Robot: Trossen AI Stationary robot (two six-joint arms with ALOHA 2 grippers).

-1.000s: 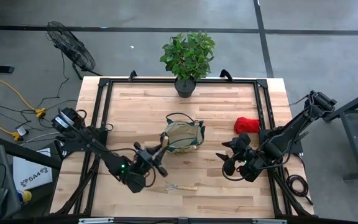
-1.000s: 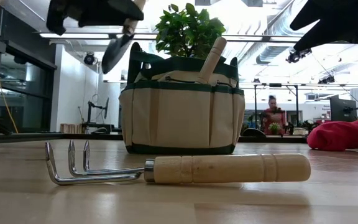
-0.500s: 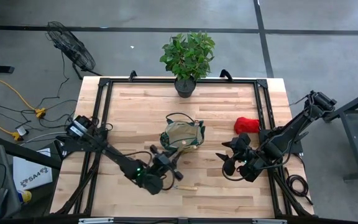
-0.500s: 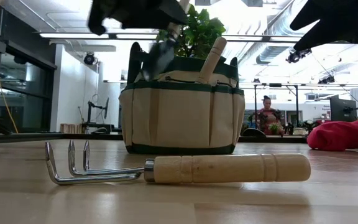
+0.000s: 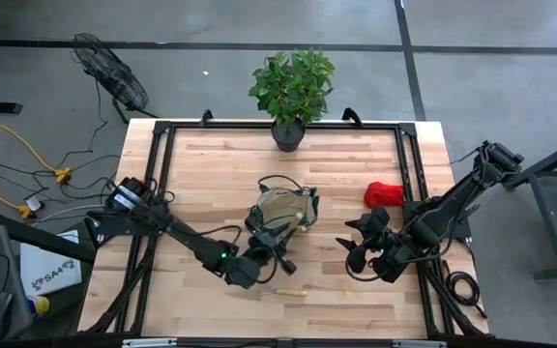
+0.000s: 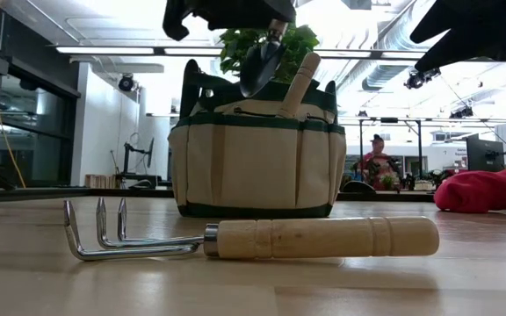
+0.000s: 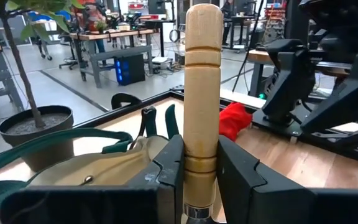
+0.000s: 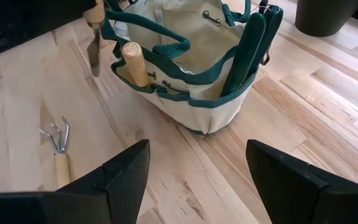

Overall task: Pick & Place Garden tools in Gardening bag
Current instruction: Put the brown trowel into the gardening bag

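The tan gardening bag (image 5: 283,211) with green trim stands at mid-table. One wooden handle (image 8: 135,65) and a green-handled tool (image 8: 244,46) stick out of its outer pockets. My left gripper (image 5: 278,253) is at the bag's near side, shut on a trowel (image 6: 260,66) whose blade hangs at rim height. A hand fork (image 6: 253,239) lies flat near the front edge. The red bundle (image 5: 383,194) lies right of the bag. My right gripper (image 8: 197,186) waits open to the bag's right, with nothing between its fingers. My left gripper pinches the trowel's wooden handle near its metal end (image 7: 201,165) between its two fingers (image 7: 169,168). The fingers come in level and lie across the handle. The trowel is lifted clear and upright, blade (image 8: 95,56) pointing down beside the bag's near rim.
A potted green plant (image 5: 291,87) stands at the far edge, behind the bag. The bag's thin loop handles (image 8: 166,37) arch over its mouth. Bare wood lies left of the bag and along the far side.
My left gripper has carried the trowel toward the table's right edge, from left of the bag to its near rim, still shut on it. The blade has swung from a slant to hanging nearly straight down.
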